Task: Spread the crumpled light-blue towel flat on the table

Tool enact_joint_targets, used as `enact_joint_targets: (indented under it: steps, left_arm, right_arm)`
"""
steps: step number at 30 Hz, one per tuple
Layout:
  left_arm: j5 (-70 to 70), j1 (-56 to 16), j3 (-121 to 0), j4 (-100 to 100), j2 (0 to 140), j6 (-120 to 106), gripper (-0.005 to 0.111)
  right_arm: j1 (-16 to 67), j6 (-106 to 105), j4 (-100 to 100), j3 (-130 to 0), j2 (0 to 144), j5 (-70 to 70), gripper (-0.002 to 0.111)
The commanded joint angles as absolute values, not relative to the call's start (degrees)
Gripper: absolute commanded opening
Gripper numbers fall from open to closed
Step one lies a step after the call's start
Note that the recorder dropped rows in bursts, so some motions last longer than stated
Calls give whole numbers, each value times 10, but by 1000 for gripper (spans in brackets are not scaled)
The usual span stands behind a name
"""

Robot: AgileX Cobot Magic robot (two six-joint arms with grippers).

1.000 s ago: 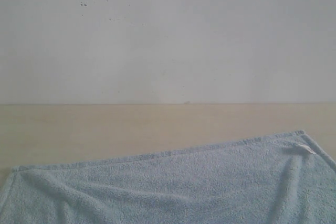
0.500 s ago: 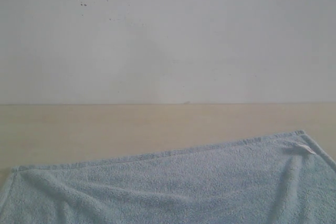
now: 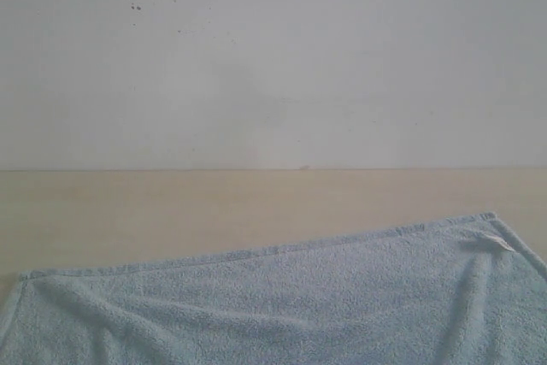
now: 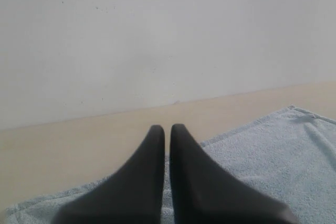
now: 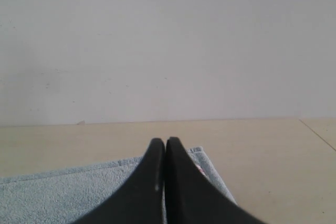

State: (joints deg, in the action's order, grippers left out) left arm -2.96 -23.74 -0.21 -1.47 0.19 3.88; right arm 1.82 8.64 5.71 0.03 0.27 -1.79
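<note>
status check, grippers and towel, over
Left gripper shut, empty. Right gripper shut, empty. Towel laid out on table, few ripples. Nothing seen in the way.

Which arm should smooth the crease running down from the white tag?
Robot's right. The right pincer, shut, sits by the towel's tag; the left pincer is nearer the opposite end.

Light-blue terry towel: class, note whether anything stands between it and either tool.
Nothing visible. The shut left tool and shut right tool point over the light-blue terry towel, lying on the pale beige table.
</note>
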Motion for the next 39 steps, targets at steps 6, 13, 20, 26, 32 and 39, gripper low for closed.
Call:
enact_joint_targets:
  steps: [6, 13, 20, 26, 32, 39]
  left_arm:
    - [-32, -240, 0, 15, 0, 0, 4]
    - [-32, -240, 0, 15, 0, 0, 4]
    - [-32, -240, 0, 15, 0, 0, 4]
    - [-30, -238, 0, 15, 0, 0, 4]
    - [-30, -219, 0, 15, 0, 0, 4]
    - [-30, -111, 0, 15, 0, 0, 4]
  right_arm:
    - [18, 84, 59, 0, 0, -18, 0]
    - [18, 84, 59, 0, 0, -18, 0]
    - [18, 85, 59, 0, 0, -18, 0]
    - [18, 85, 59, 0, 0, -18, 0]
    - [18, 87, 59, 0, 0, -18, 0]
    - [18, 86, 59, 0, 0, -18, 0]
